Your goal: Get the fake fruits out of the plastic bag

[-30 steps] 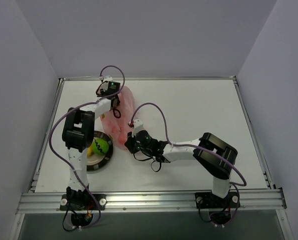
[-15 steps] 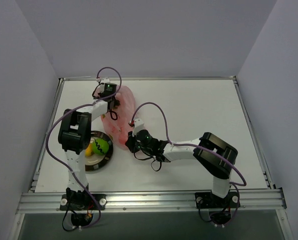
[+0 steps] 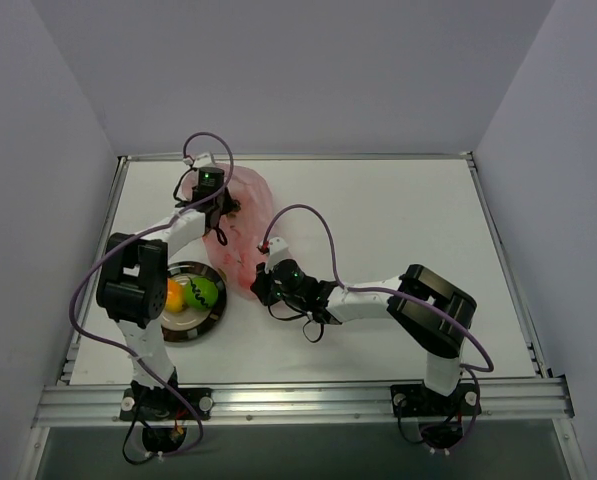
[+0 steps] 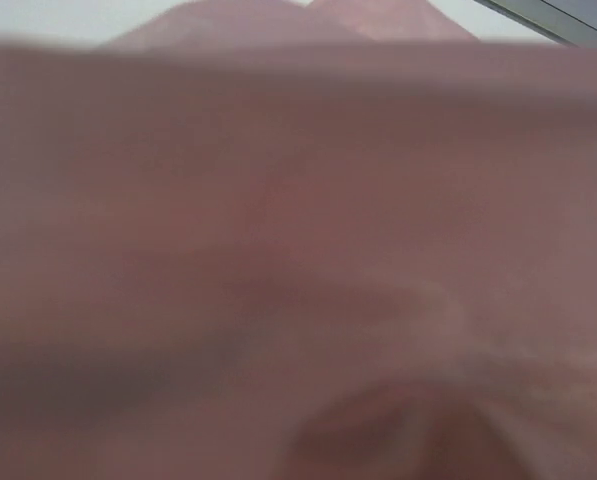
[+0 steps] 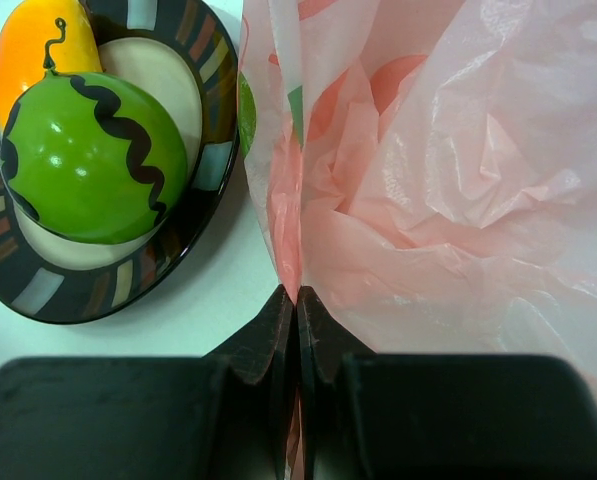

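Observation:
The pink plastic bag [image 3: 243, 230] lies crumpled left of the table's middle. My right gripper [image 5: 298, 297] is shut on a fold of the plastic bag's [image 5: 458, 180] near edge. My left gripper [image 3: 221, 208] sits at the bag's far end. Pink film [image 4: 298, 240] fills the left wrist view and hides its fingers and whatever lies between them. Two fake fruits rest on the dark-rimmed plate [image 3: 210, 322]: a green one with a dark zigzag [image 5: 83, 160] and an orange-yellow one [image 5: 33, 45]. A reddish shape [image 5: 398, 80] shows through the film.
The plate [image 5: 128, 290] lies just left of the bag, close to my right fingers. The left arm's elbow [image 3: 128, 280] hangs over the plate's left side. A raised metal rail [image 3: 298, 157] edges the table, with white walls beyond it.
My left gripper has shut at the bag's far end and shifted slightly left, and the left elbow has swung left. The right gripper has kept its hold without moving.

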Robot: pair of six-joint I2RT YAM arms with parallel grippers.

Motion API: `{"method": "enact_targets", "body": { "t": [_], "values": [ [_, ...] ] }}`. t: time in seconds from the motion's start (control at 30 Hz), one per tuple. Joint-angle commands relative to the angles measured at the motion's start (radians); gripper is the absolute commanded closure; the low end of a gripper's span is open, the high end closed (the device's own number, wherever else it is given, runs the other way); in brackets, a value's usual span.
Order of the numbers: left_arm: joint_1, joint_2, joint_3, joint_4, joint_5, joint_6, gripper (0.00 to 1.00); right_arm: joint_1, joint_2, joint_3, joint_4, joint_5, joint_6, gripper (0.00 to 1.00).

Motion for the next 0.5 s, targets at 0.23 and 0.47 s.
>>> {"method": "enact_targets", "body": {
  "t": [0.23,0.47],
  "values": [
    [-0.011,-0.078,0.025,0.03,0.034,-0.061,0.98,-0.001,-0.044,-0.007,0.026,0.03,-0.016,1.0],
    [-0.021,0.028,0.115,-0.017,-0.118,-0.101,0.75,0.001,-0.039,-0.007,0.033,0.031,-0.013,1.0]
  ]
}}
